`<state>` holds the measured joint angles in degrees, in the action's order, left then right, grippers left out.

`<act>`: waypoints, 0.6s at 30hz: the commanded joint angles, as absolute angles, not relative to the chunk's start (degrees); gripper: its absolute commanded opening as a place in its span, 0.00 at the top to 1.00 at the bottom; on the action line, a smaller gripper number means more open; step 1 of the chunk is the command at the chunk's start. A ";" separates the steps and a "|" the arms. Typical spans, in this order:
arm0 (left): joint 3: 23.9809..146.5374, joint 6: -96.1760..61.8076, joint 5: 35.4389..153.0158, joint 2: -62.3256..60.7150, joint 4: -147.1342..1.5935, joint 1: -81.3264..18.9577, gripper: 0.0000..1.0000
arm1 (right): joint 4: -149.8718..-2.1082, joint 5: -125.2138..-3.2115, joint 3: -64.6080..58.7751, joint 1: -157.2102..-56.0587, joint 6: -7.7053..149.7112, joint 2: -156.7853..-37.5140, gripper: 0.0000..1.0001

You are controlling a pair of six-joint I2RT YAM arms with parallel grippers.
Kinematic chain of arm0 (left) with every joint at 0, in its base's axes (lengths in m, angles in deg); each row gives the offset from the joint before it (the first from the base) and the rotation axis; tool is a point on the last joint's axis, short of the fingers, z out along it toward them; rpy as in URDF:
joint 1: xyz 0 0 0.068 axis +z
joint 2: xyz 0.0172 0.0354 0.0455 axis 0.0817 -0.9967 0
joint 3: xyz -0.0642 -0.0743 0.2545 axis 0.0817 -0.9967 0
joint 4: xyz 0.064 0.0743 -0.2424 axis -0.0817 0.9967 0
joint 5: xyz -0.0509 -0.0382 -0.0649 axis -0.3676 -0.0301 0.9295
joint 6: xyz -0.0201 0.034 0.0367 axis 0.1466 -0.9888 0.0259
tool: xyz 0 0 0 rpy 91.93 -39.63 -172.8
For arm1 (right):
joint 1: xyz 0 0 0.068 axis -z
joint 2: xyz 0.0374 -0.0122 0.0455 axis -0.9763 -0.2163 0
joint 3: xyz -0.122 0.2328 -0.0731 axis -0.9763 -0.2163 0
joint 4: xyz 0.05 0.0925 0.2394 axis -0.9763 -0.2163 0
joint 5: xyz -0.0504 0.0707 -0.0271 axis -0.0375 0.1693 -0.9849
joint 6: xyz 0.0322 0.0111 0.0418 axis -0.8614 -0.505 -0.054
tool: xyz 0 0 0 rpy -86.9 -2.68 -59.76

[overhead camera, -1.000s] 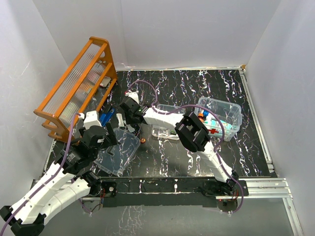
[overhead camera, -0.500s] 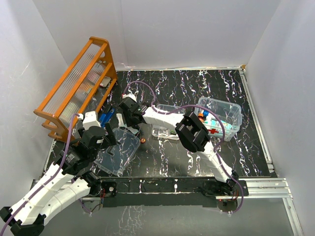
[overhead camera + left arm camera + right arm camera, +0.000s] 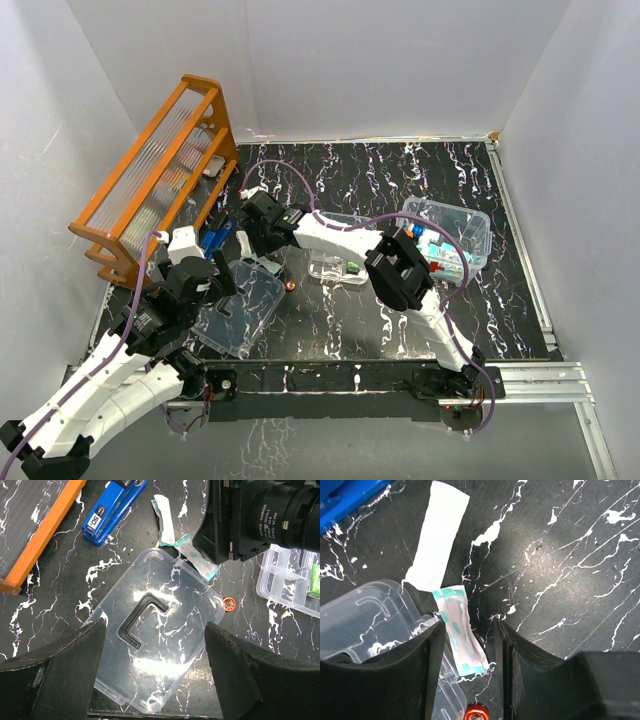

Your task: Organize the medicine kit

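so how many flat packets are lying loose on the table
2: a white packet near the blue stapler, and a teal-printed packet within the right gripper, at the clear lid's corner. Others may be hidden.

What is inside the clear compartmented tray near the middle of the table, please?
A small green item sits in one compartment of the tray; those beside it look empty. The right arm crosses over the tray, so the compartments beneath it are hidden.

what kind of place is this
Probably a robot lab test cell: white panels box in a black marbled table, two robot arms are mounted at its near edge, and props like an orange rack are staged.
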<state>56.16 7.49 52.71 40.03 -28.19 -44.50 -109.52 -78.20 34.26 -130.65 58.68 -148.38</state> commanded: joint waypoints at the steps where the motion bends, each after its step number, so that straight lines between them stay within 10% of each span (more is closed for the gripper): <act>1: 57.38 7.88 51.33 40.06 -27.77 -44.24 0.22 | -109.34 -77.68 34.30 -130.86 64.04 -147.39 0.58; 18: 57.35 7.93 51.25 39.97 -27.69 -44.24 0.22 | -110.88 -72.26 34.48 -130.83 67.51 -151.47 0.62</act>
